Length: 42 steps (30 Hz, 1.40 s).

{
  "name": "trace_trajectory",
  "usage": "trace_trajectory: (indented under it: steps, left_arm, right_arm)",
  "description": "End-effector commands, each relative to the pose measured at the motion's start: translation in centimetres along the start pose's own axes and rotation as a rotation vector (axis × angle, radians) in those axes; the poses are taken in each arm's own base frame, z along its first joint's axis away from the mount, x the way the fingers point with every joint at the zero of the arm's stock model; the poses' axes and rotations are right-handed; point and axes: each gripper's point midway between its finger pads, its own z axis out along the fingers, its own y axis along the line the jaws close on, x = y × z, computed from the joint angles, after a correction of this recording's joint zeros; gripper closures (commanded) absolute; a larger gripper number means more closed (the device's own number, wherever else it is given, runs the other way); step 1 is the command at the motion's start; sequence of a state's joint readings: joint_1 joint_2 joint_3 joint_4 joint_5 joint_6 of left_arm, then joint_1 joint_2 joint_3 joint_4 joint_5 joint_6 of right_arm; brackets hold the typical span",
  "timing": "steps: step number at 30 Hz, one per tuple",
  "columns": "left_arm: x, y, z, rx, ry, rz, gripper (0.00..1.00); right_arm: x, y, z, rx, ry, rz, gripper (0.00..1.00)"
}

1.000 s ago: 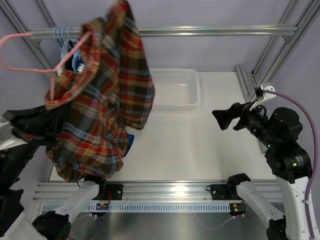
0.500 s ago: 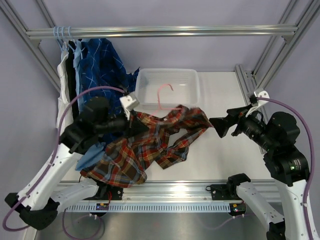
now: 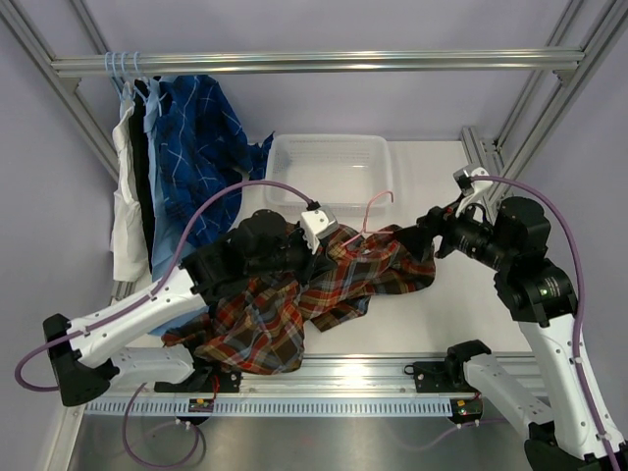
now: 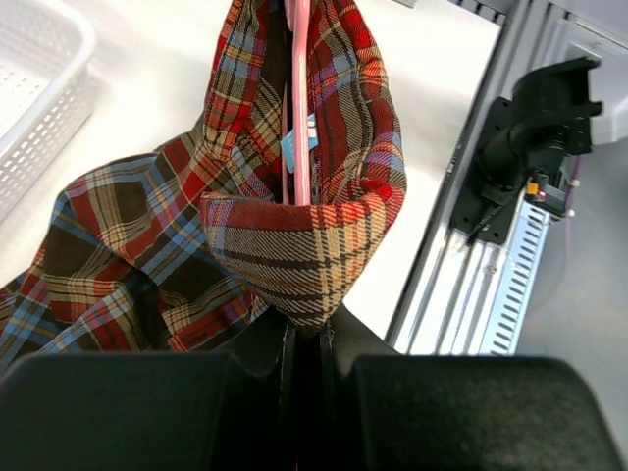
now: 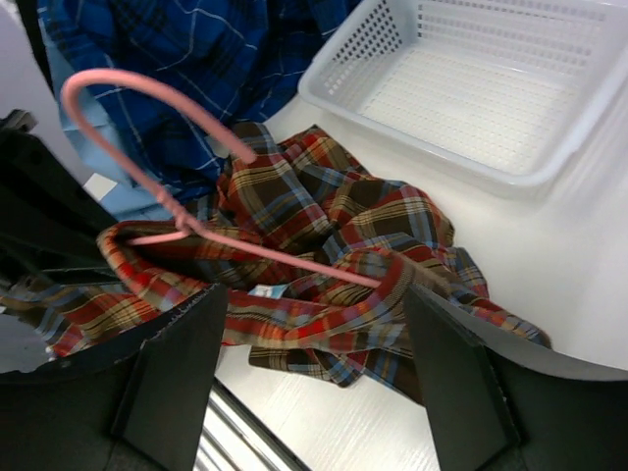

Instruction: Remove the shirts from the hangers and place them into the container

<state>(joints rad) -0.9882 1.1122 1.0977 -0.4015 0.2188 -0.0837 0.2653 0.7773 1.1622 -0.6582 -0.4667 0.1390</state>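
- The plaid shirt point(image 3: 260, 329) hangs in folds from the left gripper, held up off the surface point(image 3: 432, 319), between the two arms and on the near side of the container point(image 3: 334, 172). No part of it is inside the container.
- The pink hanger point(image 4: 299, 98) is threaded through the shirt's collar. Its hook sticks up out of the cloth, pointing toward the container.
- The left fingers point(image 4: 196, 412) are pressed together, clamped on a fold of the plaid shirt at the collar, right below the hanger's pink bar. I cannot tell whether the hanger itself is pinched as well.
- The right fingers point(image 5: 167, 373) stand wide apart, one on each side of the shirt's right end, with the hanger's bar lying between them. They grip nothing.
- The container stands at the far middle of the surface, just beyond the shirt's far edge.
- At the far left, a dark blue shirt point(image 3: 191, 147) with thin light checks and a white shirt point(image 3: 126, 211) hang from the rail point(image 3: 343, 62) on pale blue hangers point(image 3: 120, 67). Other shirts are squeezed between them.
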Motion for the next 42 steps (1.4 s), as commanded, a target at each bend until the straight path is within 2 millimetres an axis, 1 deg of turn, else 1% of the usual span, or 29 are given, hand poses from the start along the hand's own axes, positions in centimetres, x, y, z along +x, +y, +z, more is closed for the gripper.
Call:
trace_trajectory:
  steps: [1, 6, 8, 9, 10, 12, 13, 15, 17, 19, 20, 22, 24, 26, 27, 29, 30, 31, 32, 33, 34, 35, 36, 37, 38, 40, 41, 42]
  left_arm:
    - [-5.8, 0.2, -0.4, -0.031, -0.173, 0.044, 1.0]
    - [-6.0, 0.3, 0.9, -0.025, -0.168, 0.029, 1.0]
    - [-6.7, -0.2, 1.1, -0.002, -0.178, 0.023, 1.0]
    - [-6.7, -0.3, 1.6, 0.005, -0.173, 0.022, 1.0]
    - [-7.1, -0.8, 1.6, 0.021, -0.179, 0.027, 1.0]
    - [-7.0, -1.2, 2.1, 0.033, -0.171, 0.031, 1.0]
    - [-7.0, -1.5, 2.2, 0.04, -0.17, 0.034, 1.0]
    - [-7.1, -1.7, 2.3, 0.041, -0.17, 0.035, 1.0]
    - [-7.2, -2.0, 2.4, 0.047, -0.17, 0.036, 1.0]
    - [-7.3, -2.1, 2.4, 0.051, -0.173, 0.035, 1.0]
    - [-7.4, -2.1, 2.4, 0.047, -0.175, 0.032, 1.0]
    - [-7.5, -2.1, 2.3, 0.041, -0.181, 0.031, 1.0]
    - [-7.8, -1.9, 2.2, 0.032, -0.19, 0.03, 1.0]
    - [-8.1, -1.9, 2.1, 0.029, -0.199, 0.033, 1.0]
    - [-8.1, -1.8, 2.1, 0.027, -0.2, 0.031, 1.0]
    - [-8.3, -1.9, 2.1, 0.027, -0.206, 0.023, 1.0]
    - [-8.4, -2.0, 2.0, 0.028, -0.209, 0.016, 0.99]
    - [-8.5, -1.9, 1.9, 0.025, -0.208, 0.015, 0.91]
    - [-8.6, -2.0, 1.8, 0.025, -0.209, 0.014, 0.81]
    - [-8.5, -2.0, 1.5, 0.02, -0.202, 0.009, 0.68]
    - [-9.2, -2.0, 1.1, 0.017, -0.213, 0.006, 0.4]
    - [-9.6, -2.1, 0.8, 0.014, -0.217, 0.004, 0.3]
    - [-9.8, -2.1, 0.4, 0.009, -0.213, -0.003, 0.24]
    - [-10.9, -2.4, -0.2, 0.017, -0.238, -0.005, 0.15]
    - [-11.6, -2.6, -0.6, 0.019, -0.251, -0.004, 0.12]
    - [-12.4, -3.1, -1.0, 0.041, -0.272, 0.007, 0.07]
    - [-13.2, -3.2, -1.2, 0.047, -0.288, 0.014, 0.06]
    - [-13.4, -3.3, -1.1, 0.052, -0.291, 0.017, 0.06]
  right_arm:
    - [-1.0, 2.7, 0.0, -0.144, -0.035, -0.041, 0.2]
    - [-2.3, 4.4, 0.5, -0.218, -0.078, -0.051, 0.23]
    - [-2.6, 4.8, 1.1, -0.235, -0.084, -0.054, 0.24]
    - [-2.7, 4.6, 1.4, -0.226, -0.087, -0.054, 0.24]
    - [-3.0, 4.6, 1.8, -0.225, -0.097, -0.059, 0.25]
    - [-3.2, 4.4, 2.5, -0.214, -0.101, -0.062, 0.26]
    - [-3.4, 4.3, 2.8, -0.211, -0.11, -0.064, 0.28]
    - [-3.2, 4.0, 3.7, -0.207, -0.099, -0.056, 0.29]
    - [-3.3, 4.0, 4.3, -0.208, -0.107, -0.056, 0.34]
    - [-3.4, 3.8, 4.7, -0.201, -0.116, -0.054, 0.42]
    - [-3.3, 3.8, 4.9, -0.198, -0.112, -0.05, 0.51]
    - [-2.7, 3.6, 5.2, -0.2, -0.089, -0.04, 0.55]
    - [-1.8, 3.6, 5.5, -0.204, -0.065, -0.026, 0.63]
    - [-1.4, 3.7, 5.4, -0.206, -0.064, -0.022, 0.73]
    - [-1.1, 3.6, 5.5, -0.203, -0.059, -0.02, 0.86]
    - [-1.0, 3.5, 5.1, -0.186, -0.064, -0.024, 0.98]
    - [-0.8, 3.4, 4.9, -0.179, -0.06, -0.026, 1.0]
    - [-0.8, 3.3, 4.7, -0.174, -0.061, -0.033, 1.0]
    - [-0.9, 3.0, 4.6, -0.156, -0.068, -0.046, 1.0]
    - [-0.8, 2.9, 4.5, -0.148, -0.068, -0.051, 1.0]
    - [-0.8, 2.8, 4.1, -0.135, -0.07, -0.06, 1.0]
    - [-0.8, 2.4, 4.0, -0.115, -0.076, -0.078, 1.0]
    - [-0.6, 2.2, 3.8, -0.105, -0.073, -0.081, 1.0]
    - [-0.6, 1.9, 3.5, -0.086, -0.078, -0.097, 1.0]
    - [-0.6, 1.7, 3.5, -0.077, -0.081, -0.103, 1.0]
    - [-0.3, 1.4, 3.3, -0.061, -0.077, -0.115, 1.0]
    - [-0.3, 1.3, 3.2, -0.053, -0.078, -0.124, 1.0]
    - [-0.4, 1.3, 3.1, -0.052, -0.079, -0.127, 1.0]
